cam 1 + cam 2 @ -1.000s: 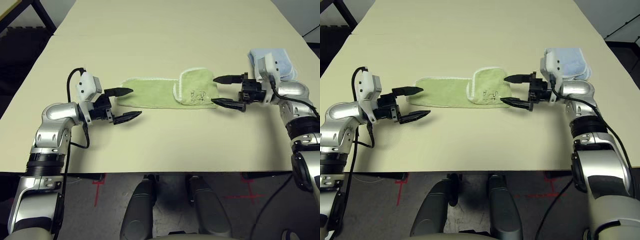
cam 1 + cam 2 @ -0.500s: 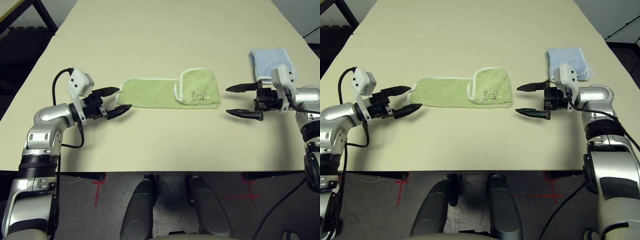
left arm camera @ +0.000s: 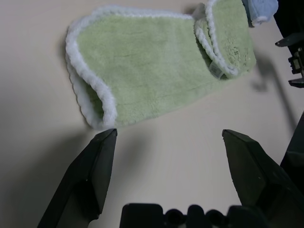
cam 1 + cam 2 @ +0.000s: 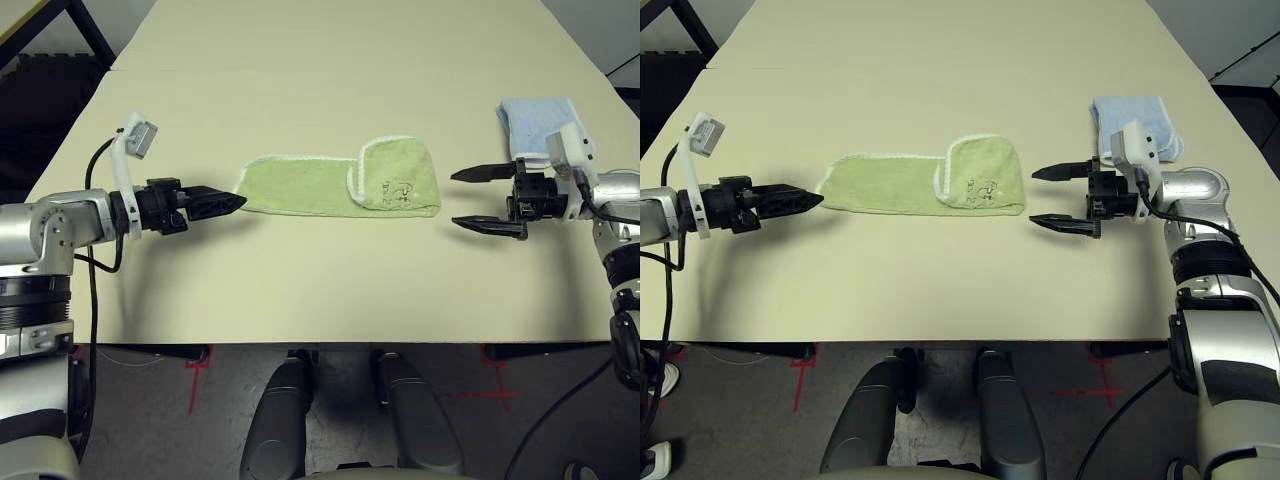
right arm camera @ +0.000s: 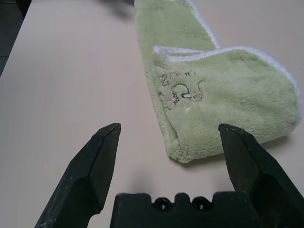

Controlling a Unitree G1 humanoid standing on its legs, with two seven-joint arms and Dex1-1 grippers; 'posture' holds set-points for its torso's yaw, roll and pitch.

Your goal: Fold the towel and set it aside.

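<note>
I'm looking at a lab-like test room: a plain beige table (image 4: 330, 60), with red tape crosses (image 4: 197, 372) marking the grey floor.

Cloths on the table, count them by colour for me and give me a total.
Light green: 1, the towel, lying partly folded between the two grippers.
Light blue: 1, the folded cloth at the table's right side, behind the right arm.
Total: 2
</note>
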